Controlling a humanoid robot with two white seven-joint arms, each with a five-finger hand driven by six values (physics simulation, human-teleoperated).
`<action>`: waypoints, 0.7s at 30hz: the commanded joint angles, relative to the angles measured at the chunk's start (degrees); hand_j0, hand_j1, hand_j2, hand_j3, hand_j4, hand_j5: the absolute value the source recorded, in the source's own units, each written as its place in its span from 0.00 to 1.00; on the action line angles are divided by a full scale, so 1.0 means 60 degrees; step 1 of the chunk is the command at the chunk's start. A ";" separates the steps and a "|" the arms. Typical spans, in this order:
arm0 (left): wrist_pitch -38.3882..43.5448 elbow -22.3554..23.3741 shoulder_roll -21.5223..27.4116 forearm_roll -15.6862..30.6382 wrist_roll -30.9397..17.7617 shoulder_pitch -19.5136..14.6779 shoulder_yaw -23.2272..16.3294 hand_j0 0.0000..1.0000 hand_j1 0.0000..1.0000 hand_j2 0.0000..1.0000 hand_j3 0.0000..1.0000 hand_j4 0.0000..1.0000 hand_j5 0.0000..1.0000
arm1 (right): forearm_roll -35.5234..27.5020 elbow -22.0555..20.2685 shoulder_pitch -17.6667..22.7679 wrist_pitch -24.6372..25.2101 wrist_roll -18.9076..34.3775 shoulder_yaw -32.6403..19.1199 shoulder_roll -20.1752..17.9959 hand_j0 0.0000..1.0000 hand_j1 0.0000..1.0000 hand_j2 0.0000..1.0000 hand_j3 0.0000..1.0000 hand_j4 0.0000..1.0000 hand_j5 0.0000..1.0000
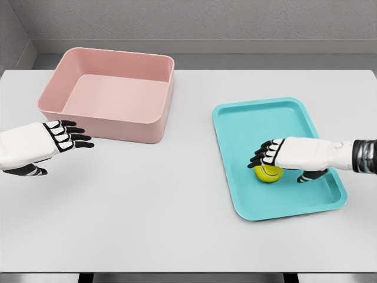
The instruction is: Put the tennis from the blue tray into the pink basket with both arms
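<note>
Smooth white table (177, 194); fuzzy round tennis ball (268, 173)

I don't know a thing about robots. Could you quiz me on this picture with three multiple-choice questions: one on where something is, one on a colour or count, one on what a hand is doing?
1. Where is the yellow-green fuzzy tennis ball?
A. in the pink rectangular plastic basket
B. on the shallow turquoise-blue plastic tray
C. on the bare white table

2. How many balls show?
A. one
B. two
C. three

3. What is the white right hand doing?
A. resting on the table beside the basket
B. holding the ball above the basket
C. reaching over the ball on the tray

Answers: 1 B, the ball lies in the tray's near half. 2 A, there is only one ball, and the basket holds nothing. 3 C, its fingers are over the ball; the left hand hovers open near the basket.
</note>
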 commanded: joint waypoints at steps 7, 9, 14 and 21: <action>0.0010 0.0036 0.0039 0.0048 -0.0013 0.0000 -0.0002 1.00 1.00 1.00 1.00 1.00 1.00 | 0.0462 0.0819 -0.0044 0.0023 0.0054 0.0010 0.0816 0.99 0.99 0.99 0.99 0.99 0.99; 0.0010 0.0036 0.0054 0.0077 -0.0013 0.0000 -0.0016 1.00 1.00 1.00 1.00 1.00 1.00 | 0.0579 0.0819 -0.0044 0.0023 0.0054 0.0010 0.0904 0.99 0.99 0.99 0.99 0.99 0.99; 0.0010 0.0050 0.0039 0.0106 0.0002 0.0000 -0.0016 1.00 1.00 1.00 1.00 1.00 1.00 | 0.0711 0.0994 -0.0044 0.0023 0.0054 0.0010 0.1124 0.99 0.99 0.99 0.99 0.99 0.99; 0.0010 0.0050 0.0054 0.0121 -0.0013 0.0000 -0.0002 1.00 1.00 1.00 1.00 1.00 1.00 | 0.0813 0.1082 -0.0117 0.0023 0.0054 0.0084 0.1271 0.99 0.99 0.99 0.99 0.99 0.99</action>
